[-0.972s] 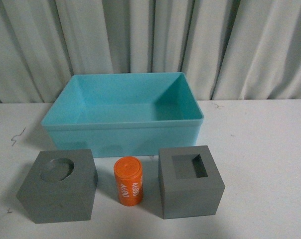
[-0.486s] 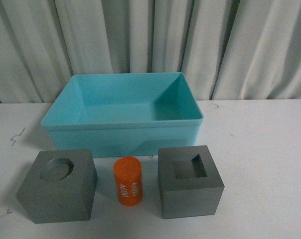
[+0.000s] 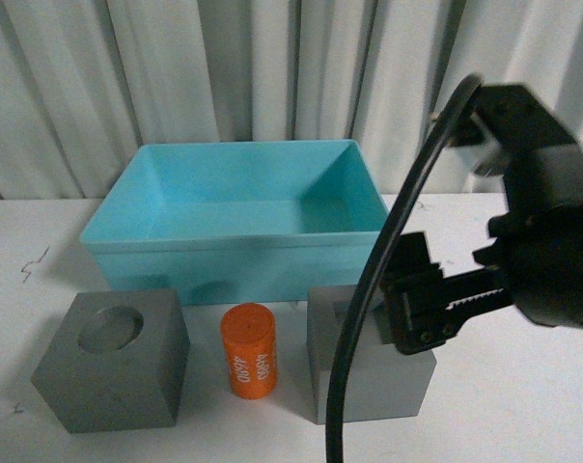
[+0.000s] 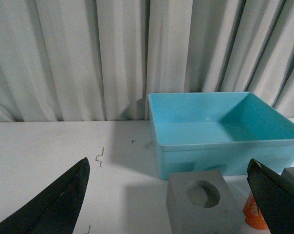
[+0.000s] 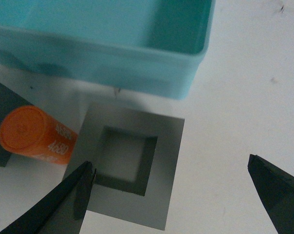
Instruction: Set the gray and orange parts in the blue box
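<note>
The blue box (image 3: 235, 268) stands at the back of the table. In front of it, in a row, are a gray cube with a round recess (image 3: 113, 376), an upright orange cylinder (image 3: 249, 350) and a gray cube with a square recess (image 3: 374, 386). My right gripper (image 3: 414, 299) hangs open just above the square-recess cube (image 5: 164, 146) and covers part of its top. Its jaws span the cube's right side and bare table. My left gripper (image 4: 167, 163) is open, set back from the round-recess cube (image 4: 200, 204), and does not show in the front view.
A pale curtain (image 3: 272, 68) closes off the back. The right arm's black cable (image 3: 369, 289) arcs down in front of the square-recess cube. White table (image 3: 523, 405) lies to the right of the parts and on both sides of the box.
My right arm has come into the front view from the right and now hangs over the square-recess cube. The parts and the box have stayed where they were.
</note>
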`<move>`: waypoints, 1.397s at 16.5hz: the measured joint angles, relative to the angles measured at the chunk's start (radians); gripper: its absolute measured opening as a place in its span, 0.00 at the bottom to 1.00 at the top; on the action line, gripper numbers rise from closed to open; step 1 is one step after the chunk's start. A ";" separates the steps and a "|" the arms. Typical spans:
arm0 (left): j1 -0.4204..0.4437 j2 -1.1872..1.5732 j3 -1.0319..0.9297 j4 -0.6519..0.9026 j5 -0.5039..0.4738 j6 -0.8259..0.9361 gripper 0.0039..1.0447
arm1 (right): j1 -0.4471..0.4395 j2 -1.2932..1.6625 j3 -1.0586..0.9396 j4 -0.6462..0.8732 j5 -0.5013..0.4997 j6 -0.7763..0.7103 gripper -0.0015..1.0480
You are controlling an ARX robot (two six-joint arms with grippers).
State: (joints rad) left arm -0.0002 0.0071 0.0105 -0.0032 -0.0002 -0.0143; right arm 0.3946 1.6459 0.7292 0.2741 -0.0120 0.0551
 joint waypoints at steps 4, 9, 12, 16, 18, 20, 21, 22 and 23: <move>0.000 0.000 0.000 0.000 0.000 0.000 0.94 | 0.024 0.177 0.109 -0.037 0.020 0.098 0.94; 0.000 0.000 0.000 0.000 0.000 0.000 0.94 | 0.045 0.274 0.170 -0.111 0.073 0.167 0.94; 0.000 0.000 0.000 0.000 0.000 0.000 0.94 | 0.043 0.288 0.182 -0.124 0.077 0.222 0.84; 0.000 0.000 0.000 0.000 0.000 0.000 0.94 | 0.015 0.296 0.195 -0.126 0.072 0.264 0.35; 0.000 0.000 0.000 0.000 0.000 0.000 0.94 | -0.003 0.277 0.174 -0.113 0.084 0.266 0.18; 0.000 0.000 0.000 0.000 0.000 0.000 0.94 | -0.030 0.211 0.132 -0.145 0.090 0.253 0.18; 0.000 0.000 0.000 0.000 0.000 0.000 0.94 | -0.044 0.172 0.122 -0.171 0.082 0.239 0.18; 0.000 0.000 0.000 0.000 0.000 0.000 0.94 | -0.058 0.121 0.122 -0.186 0.071 0.220 0.18; 0.000 0.000 0.000 0.000 0.000 0.000 0.94 | -0.083 0.009 0.147 -0.187 0.039 0.185 0.18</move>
State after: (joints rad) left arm -0.0002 0.0071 0.0105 -0.0032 -0.0002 -0.0147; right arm 0.3115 1.6550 0.8764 0.0875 0.0269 0.2401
